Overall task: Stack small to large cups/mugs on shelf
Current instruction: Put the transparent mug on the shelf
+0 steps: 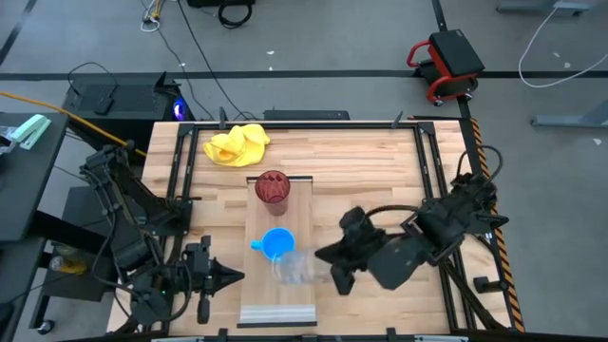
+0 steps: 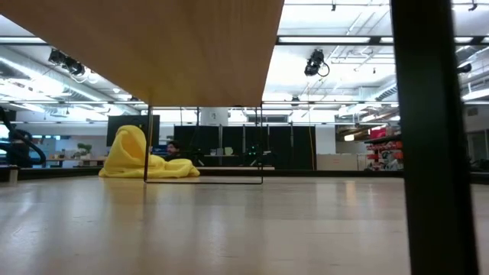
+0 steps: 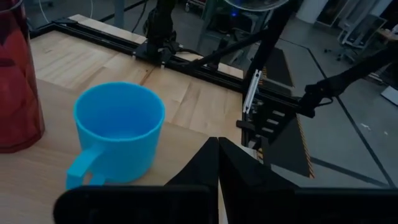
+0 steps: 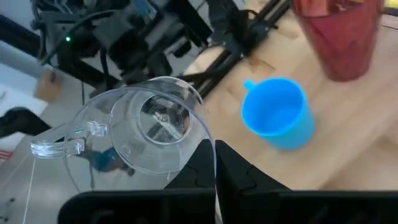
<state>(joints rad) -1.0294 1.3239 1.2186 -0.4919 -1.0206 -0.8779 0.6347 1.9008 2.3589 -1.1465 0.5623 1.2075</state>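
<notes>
Looking down from the high view, you see the shelf, a long pale board, raised well above the table with its length running from the far side toward the near edge. The dark red ribbed tumbler stands upright at the shelf's far end. Nearer along the board sits the bright blue mug, upright with its mouth up and its handle pointing toward the left arm's side. Just beyond it toward the near edge is the small clear glass cup.

Your right gripper reaches in from the right side and sits right beside the glass cup. In the right wrist view its fingers are pressed together with the thin glass rim of the cup pinched between them; the cup is tilted so you look into its mouth, its clear handle sticking out to one side. The blue mug and the red tumbler stand farther on.

Your left gripper waits over the table left of the shelf, clenched on nothing; in the left wrist view its closed fingers point toward the blue mug, with the tumbler beside it.

A yellow cloth lies crumpled near the table's far edge, well apart from the shelf; it also shows in the low view.
</notes>
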